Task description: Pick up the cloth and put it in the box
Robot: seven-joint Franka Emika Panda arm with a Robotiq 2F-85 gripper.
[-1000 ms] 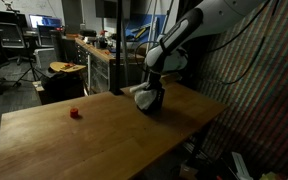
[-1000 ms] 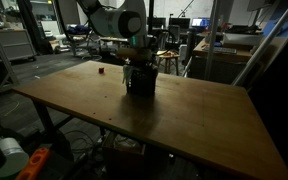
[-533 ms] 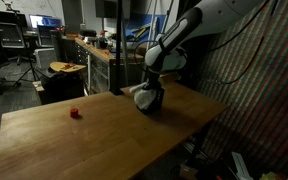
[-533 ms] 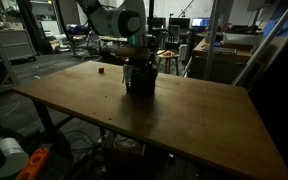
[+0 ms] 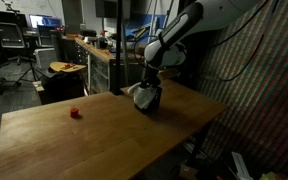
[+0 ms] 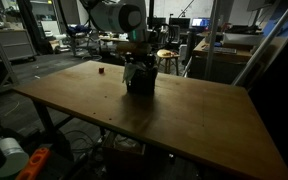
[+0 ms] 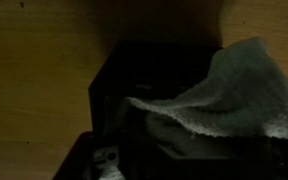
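The cloth (image 7: 234,95) is found at the box (image 7: 134,70). In the wrist view part of it is bunched inside the dark opening, while a broad fold is draped over one rim and hangs outside. The box is set on the wooden table (image 5: 104,140), well apart from a small red object (image 5: 74,113). The gripper (image 5: 152,84) is held just above the box in an exterior view. Its jaws are lost in shadow and in the small scale of the pictures, but they are apart. No fabric is seen pinched between them.

The cloth is judged to be light, soft and limp. It is expected to fold and sag wherever it is lifted, and nothing in it can be broken. Because it is loose, the overhanging part may drag the rest back out. The box itself looks light enough to be shifted by a snagged fold. The best hold is judged to be the raised crest of the fold at the rim, so that it can be pinched from above and tucked into the opening.
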